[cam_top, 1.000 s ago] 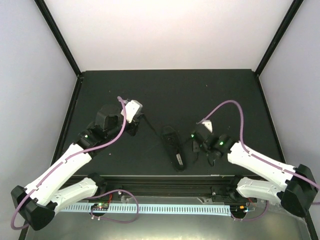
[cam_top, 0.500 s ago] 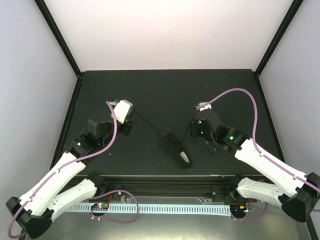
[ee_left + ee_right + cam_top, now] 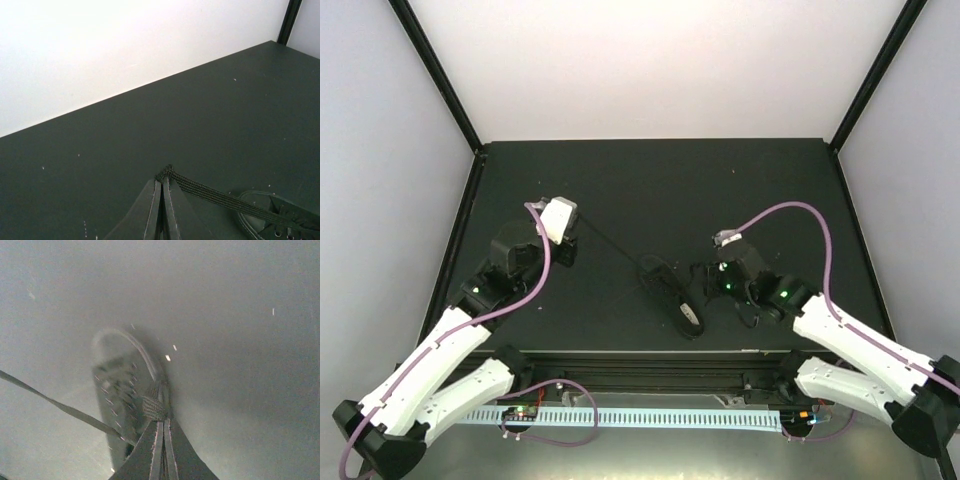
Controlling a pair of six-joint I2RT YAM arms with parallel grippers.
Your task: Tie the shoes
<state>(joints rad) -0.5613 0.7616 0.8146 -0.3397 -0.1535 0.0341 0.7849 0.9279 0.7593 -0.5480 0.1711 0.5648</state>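
Observation:
The black shoe (image 3: 668,292) lies on the dark table between my two arms, a pale patch on its insole toward the near end. My left gripper (image 3: 578,232) is shut on one thin black lace (image 3: 615,250), which runs taut from its tips to the shoe. In the left wrist view the gripper (image 3: 164,177) pinches the lace (image 3: 220,197) at its end, and the shoe (image 3: 280,220) shows at the lower right. My right gripper (image 3: 703,278) sits close to the shoe's right side. In the right wrist view it (image 3: 162,422) is shut on the other lace (image 3: 154,408), right above the shoe (image 3: 120,385).
The dark table (image 3: 770,190) is framed by black posts and pale walls, with its rear edge near the back wall (image 3: 100,60). A metal rail (image 3: 650,415) runs along the near edge by the arm bases. Purple cables loop over both arms.
My left gripper has drawn back and to the left, pulling its lace straight. The right gripper went up and has come back in beside the shoe. The shoe has shifted slightly.

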